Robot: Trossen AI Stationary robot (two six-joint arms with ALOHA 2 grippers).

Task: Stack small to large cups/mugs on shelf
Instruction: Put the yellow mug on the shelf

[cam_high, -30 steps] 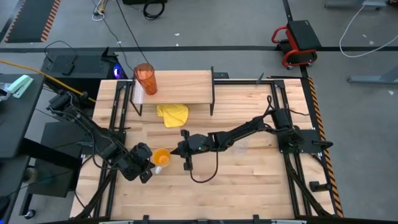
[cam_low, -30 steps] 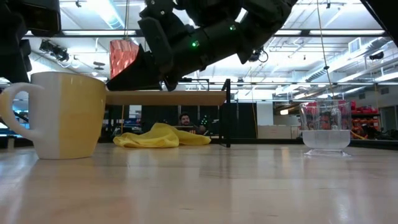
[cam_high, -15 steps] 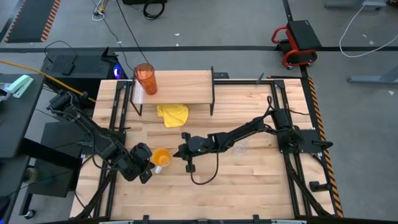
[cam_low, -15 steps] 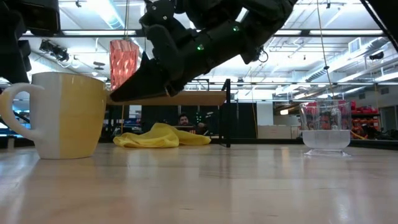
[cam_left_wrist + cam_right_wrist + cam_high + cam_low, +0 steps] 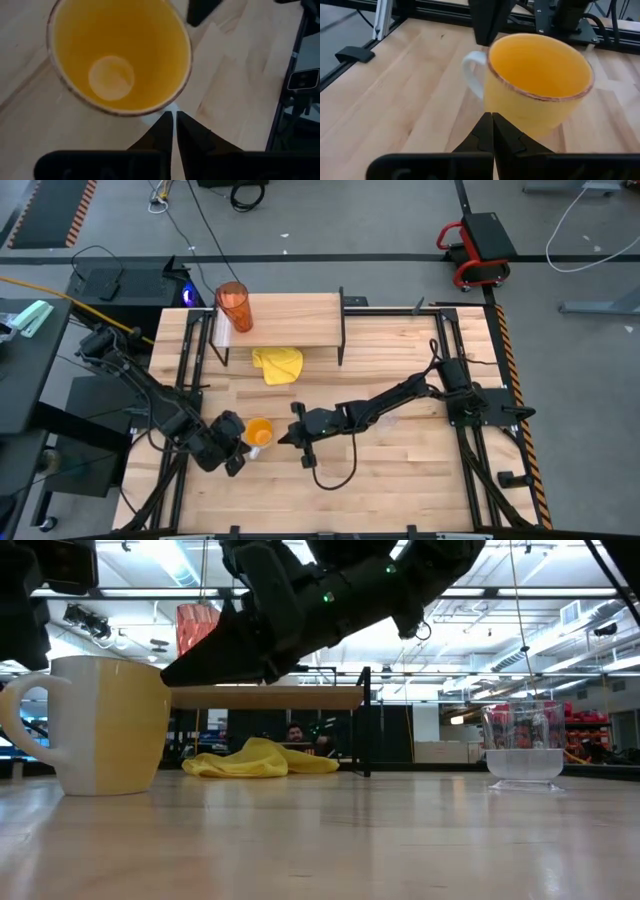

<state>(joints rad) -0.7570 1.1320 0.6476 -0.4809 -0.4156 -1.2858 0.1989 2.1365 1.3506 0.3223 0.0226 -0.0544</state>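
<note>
The orange mug [image 5: 259,431] stands upright on the table on its base, with its white handle [image 5: 471,75] toward my left gripper [image 5: 174,116]. That gripper is shut, and its tips are right at the handle. My right gripper [image 5: 492,117] is also shut; it points at the mug's wall from the table's right and hovers at rim height in the low view [image 5: 175,675]. The orange-red tumbler [image 5: 234,307] stands on the left end of the shelf [image 5: 290,320]. The small clear cup [image 5: 522,745] stands on the table to the right. My left gripper has its shut tips right at the mug's white handle [image 5: 162,111]; I cannot tell whether they touch it. My right gripper has its shut tips close before the mug's wall [image 5: 520,117], coming from the table's right; I cannot tell whether they touch it.
A yellow cloth [image 5: 278,364] lies on the table just in front of the shelf and partly under it. The shelf's black legs [image 5: 362,725] stand to either side of the cloth. Bare tabletop stretches along the near edge and between the mug and the clear cup.
My right arm has shifted a little toward the table's near edge, keeping its shut gripper close to the right of the mug. The mug, the tumbler and the clear cup have stayed where they were.
</note>
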